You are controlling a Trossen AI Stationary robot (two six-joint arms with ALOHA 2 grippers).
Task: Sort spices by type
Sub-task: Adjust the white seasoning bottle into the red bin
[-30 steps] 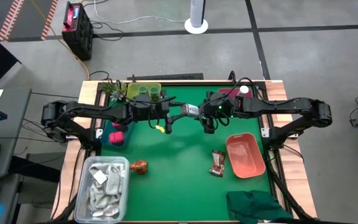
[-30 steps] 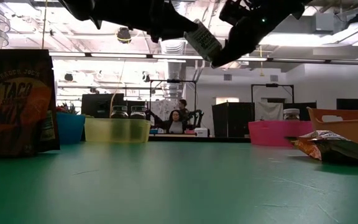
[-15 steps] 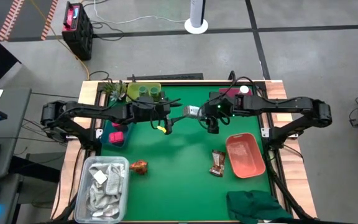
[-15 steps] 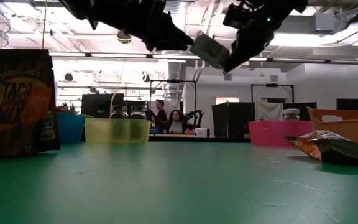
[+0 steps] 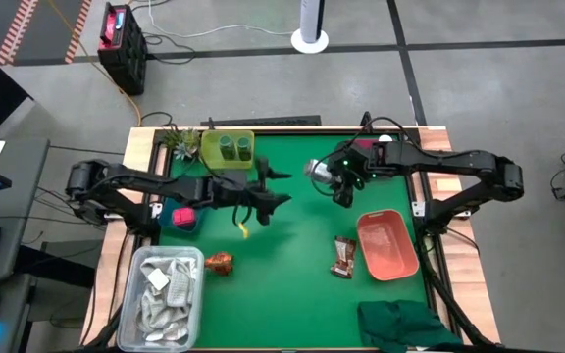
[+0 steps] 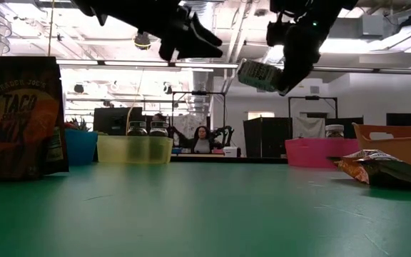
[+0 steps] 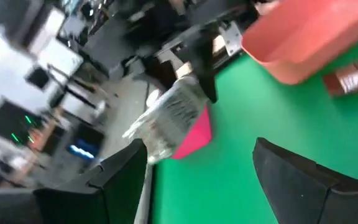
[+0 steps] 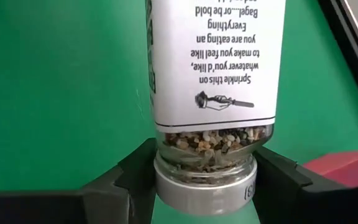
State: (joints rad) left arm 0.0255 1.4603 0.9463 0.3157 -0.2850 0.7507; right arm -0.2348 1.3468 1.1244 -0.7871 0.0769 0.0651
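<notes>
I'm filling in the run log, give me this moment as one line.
right gripper: shut on seasoning bottle, held in the air | left gripper: open, empty, above the mat | pink bin: one bottle inside

White-capped bottle (image 8: 213, 93) white label, black print; green table (image 5: 302, 255); salmon tray (image 5: 388, 245)

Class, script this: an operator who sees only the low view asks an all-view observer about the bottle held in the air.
Operator: Which arm holds that bottle?
Observer: The right one. The high view shows the right tool shut on the seasoning bottle.
Operator: Is the other tool carrying anything?
Observer: No. The left wrist view shows the left tool open, with nothing held between its fingers.
</notes>
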